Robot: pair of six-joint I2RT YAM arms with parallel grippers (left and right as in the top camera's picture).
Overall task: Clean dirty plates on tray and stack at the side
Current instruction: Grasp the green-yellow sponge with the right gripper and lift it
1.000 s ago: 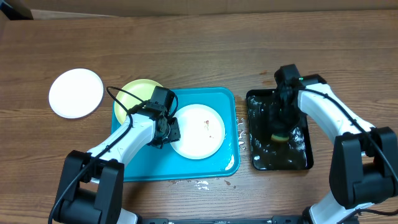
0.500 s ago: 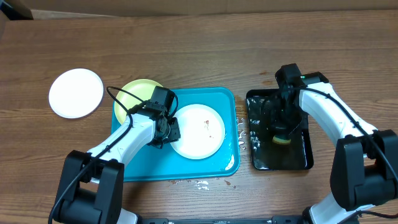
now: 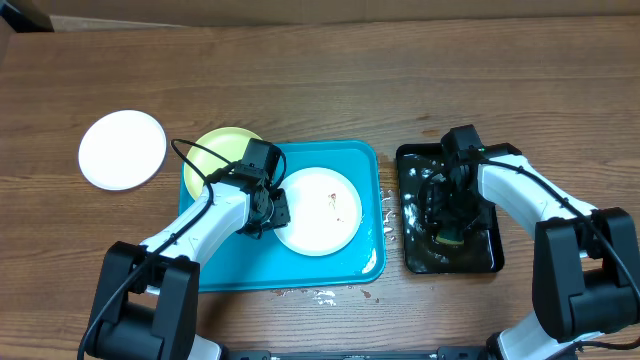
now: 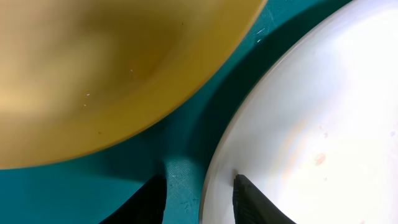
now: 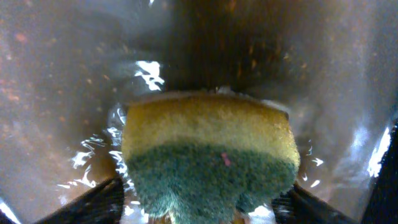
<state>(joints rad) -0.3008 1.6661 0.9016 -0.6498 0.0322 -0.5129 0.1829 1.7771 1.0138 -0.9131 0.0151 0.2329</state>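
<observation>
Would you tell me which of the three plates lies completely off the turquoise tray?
The far-left white plate, alone on the wooden table; the smeared white plate and the yellow-green plate rest on the tray.

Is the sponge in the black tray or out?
In: the sponge lies on the wet floor of the black tray, between the fingers of the right hand.

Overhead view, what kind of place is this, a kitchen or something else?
Probably a robot test bench, not a kitchen: a brown wood-grain table, a turquoise rectangular plastic tray with a round white plate, and a glossy black rectangular tray of water holding a yellow-and-green sponge. No sink shows.
</observation>
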